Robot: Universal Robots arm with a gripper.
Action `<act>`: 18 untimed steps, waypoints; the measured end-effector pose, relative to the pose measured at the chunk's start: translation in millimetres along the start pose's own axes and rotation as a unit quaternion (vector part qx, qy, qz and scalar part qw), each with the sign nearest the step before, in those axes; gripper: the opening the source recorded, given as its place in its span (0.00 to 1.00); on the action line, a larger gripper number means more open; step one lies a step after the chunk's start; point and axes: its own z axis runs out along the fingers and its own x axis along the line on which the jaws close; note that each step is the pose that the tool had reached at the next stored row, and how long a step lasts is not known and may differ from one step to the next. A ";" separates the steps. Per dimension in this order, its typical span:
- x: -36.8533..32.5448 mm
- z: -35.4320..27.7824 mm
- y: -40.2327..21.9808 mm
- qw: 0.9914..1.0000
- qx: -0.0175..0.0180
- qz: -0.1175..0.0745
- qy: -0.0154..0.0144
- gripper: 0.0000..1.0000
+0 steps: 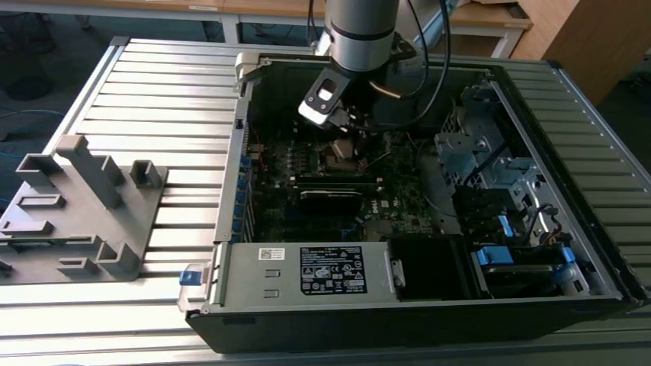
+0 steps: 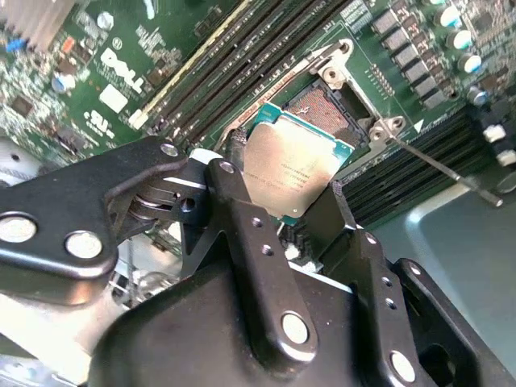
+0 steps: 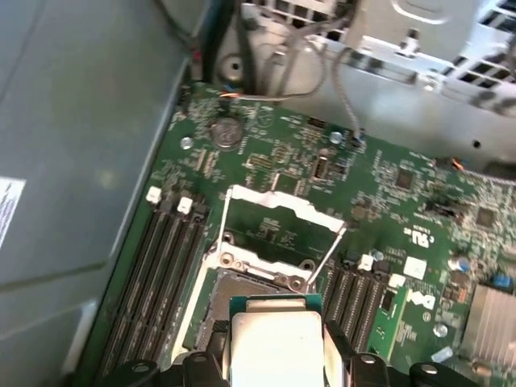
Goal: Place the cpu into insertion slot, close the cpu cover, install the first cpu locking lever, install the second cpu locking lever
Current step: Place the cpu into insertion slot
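Cpu [image 2: 294, 165] pinched between the jaws of the gripper [image 2: 290, 214], held over the open socket [image 2: 330, 101], with cpu cover [image 3: 282, 203] raised on its hinge.

The fingers [image 2: 250, 242] hide part of the cpu [image 2: 297, 165] in the second wrist view.
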 end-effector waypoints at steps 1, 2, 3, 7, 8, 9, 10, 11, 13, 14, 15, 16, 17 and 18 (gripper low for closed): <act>0.0 0.0 0.0 1.000 0.000 0.009 -0.001 0.54; 0.0 0.1 0.0 1.000 0.000 0.018 -0.002 0.54; 0.0 0.1 0.0 1.000 0.000 0.026 -0.002 0.54; 0.0 0.2 0.0 0.999 0.000 0.054 -0.005 0.54; 0.0 0.3 0.0 0.998 0.000 0.061 -0.005 0.54; 0.0 0.3 -0.1 0.998 -0.001 0.067 -0.006 0.54; 0.0 0.4 -0.1 0.997 -0.001 0.074 -0.006 0.54; 0.0 0.4 0.0 0.997 -0.001 0.081 -0.007 0.54; 0.0 0.6 -0.1 0.995 -0.001 0.096 -0.008 0.54; 0.0 0.6 -0.1 0.995 -0.001 0.104 -0.009 0.54; 0.0 0.7 -0.1 0.994 -0.001 0.112 -0.010 0.54; 0.0 0.8 -0.1 0.993 -0.001 0.121 -0.011 0.54; 0.0 0.9 -0.1 0.992 -0.001 0.129 -0.011 0.54; 0.0 1.0 -0.1 0.990 -0.001 0.137 -0.012 0.54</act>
